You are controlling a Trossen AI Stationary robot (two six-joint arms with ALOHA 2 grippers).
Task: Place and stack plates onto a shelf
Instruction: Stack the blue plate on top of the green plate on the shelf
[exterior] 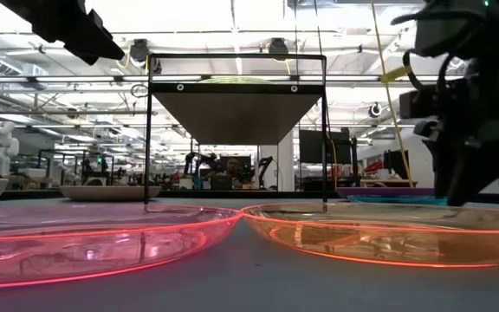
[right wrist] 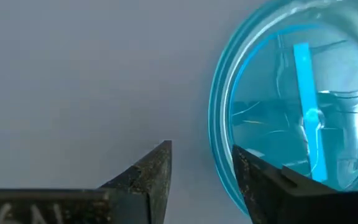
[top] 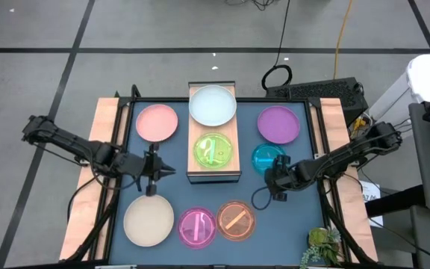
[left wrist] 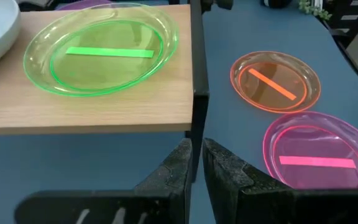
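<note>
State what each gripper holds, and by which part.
Nothing is held. The right gripper is open beside the teal plate's rim; the left gripper hangs empty over the table.

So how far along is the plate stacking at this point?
Two plates sit on the shelf: the pale blue-white plate and the green plate. The right gripper, open, is at the teal plate; the left gripper holds nothing. Six remain on the table: pink, purple, teal, cream, magenta, orange.

The long light-wood shelf [left wrist: 104, 115] shows matt, fine grain and dark edges. On it lies a glossy translucent green plastic plate [left wrist: 98, 56]; beside the shelf, the translucent teal plate [right wrist: 297, 106] gleams wet-smooth on the matt grey-blue tabletop [right wrist: 73, 74].
</note>
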